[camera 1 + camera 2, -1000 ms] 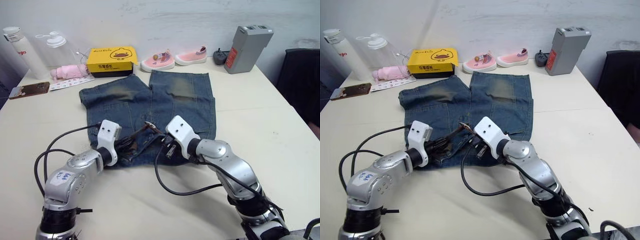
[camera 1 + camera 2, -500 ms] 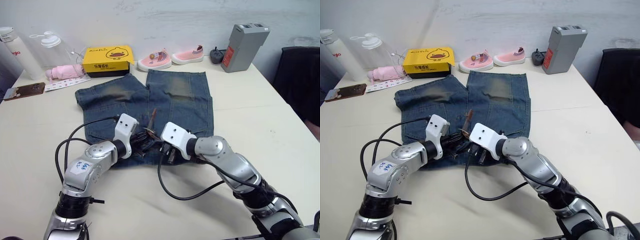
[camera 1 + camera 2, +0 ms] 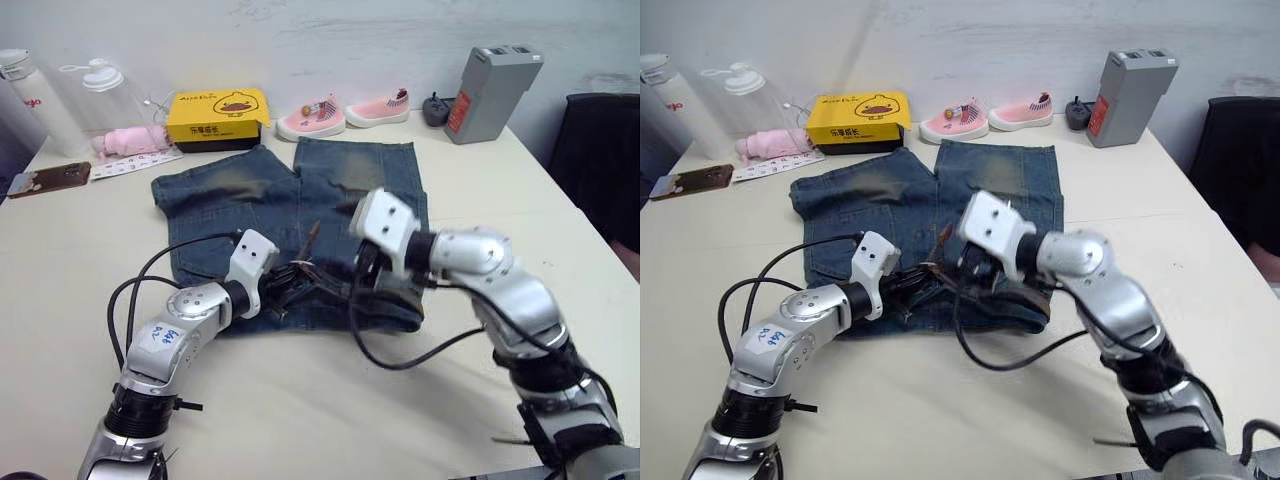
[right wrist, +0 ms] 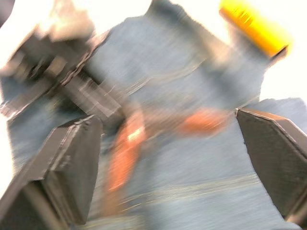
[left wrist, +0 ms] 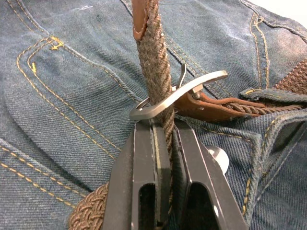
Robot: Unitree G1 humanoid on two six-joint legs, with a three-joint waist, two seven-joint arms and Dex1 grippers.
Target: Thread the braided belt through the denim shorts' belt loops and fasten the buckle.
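The faded blue denim shorts are spread on the pale table, waistband toward the robot. The dark-brown braided belt is clamped between the left gripper fingers just below the silver metal buckle, through which it is passed. The right gripper is held above the waistband, fingers spread wide. Beyond the shorts, a yellow box printed with a duck, pink shoes and a grey battery with a red label are seen; Chinese writing can be read on the box.

Bright, even light; right wrist view heavily motion-blurred.
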